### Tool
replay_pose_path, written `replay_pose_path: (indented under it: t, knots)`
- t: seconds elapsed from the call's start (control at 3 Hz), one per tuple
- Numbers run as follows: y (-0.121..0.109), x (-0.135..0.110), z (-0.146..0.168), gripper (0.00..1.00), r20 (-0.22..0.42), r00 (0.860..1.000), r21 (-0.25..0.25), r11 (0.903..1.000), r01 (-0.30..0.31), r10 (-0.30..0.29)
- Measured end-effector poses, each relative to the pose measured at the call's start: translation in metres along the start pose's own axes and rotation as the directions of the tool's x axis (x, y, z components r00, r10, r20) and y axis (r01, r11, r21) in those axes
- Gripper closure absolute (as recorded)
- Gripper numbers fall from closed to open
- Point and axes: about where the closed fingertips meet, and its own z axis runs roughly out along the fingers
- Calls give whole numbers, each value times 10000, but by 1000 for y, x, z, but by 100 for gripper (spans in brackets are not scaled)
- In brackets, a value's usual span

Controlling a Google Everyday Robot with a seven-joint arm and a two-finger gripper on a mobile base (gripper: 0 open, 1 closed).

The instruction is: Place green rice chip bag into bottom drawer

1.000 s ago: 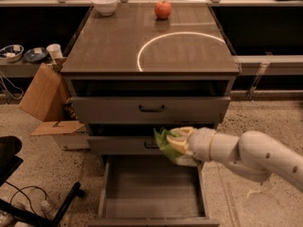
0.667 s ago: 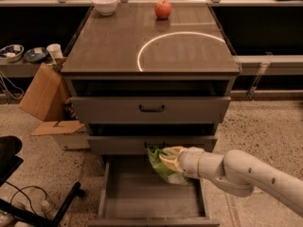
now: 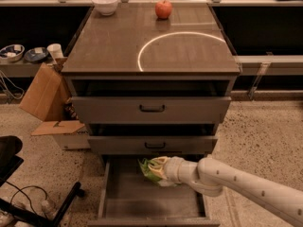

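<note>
Cream-white tubular arm [image 3: 246, 186], dark screw dots, pale tool [image 3: 159, 168] over the bottom drawer [image 3: 137, 200].

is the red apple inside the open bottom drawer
No, the round red apple sits on the cabinet top, while the gripper holds the crinkly bright-green rice chip bag over the deep grey bottom drawer.

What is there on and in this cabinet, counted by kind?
Drawers: 3 (top drawer, middle drawer, bottom drawer pulled open)
White bowl: 1
Red apple: 1
Green rice chip bag: 1, held by the gripper over the bottom drawer
Total: 6
</note>
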Motion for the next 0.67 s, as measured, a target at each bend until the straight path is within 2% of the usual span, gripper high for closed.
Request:
replay_pose_path:
  t: [0.33, 0.67]
  knots:
    - [-12, 29, 32, 100, -326, 9967, 486, 9959, 757, -742]
    - [-7, 48, 57, 100, -783, 9903, 970, 9877, 1225, -1151]
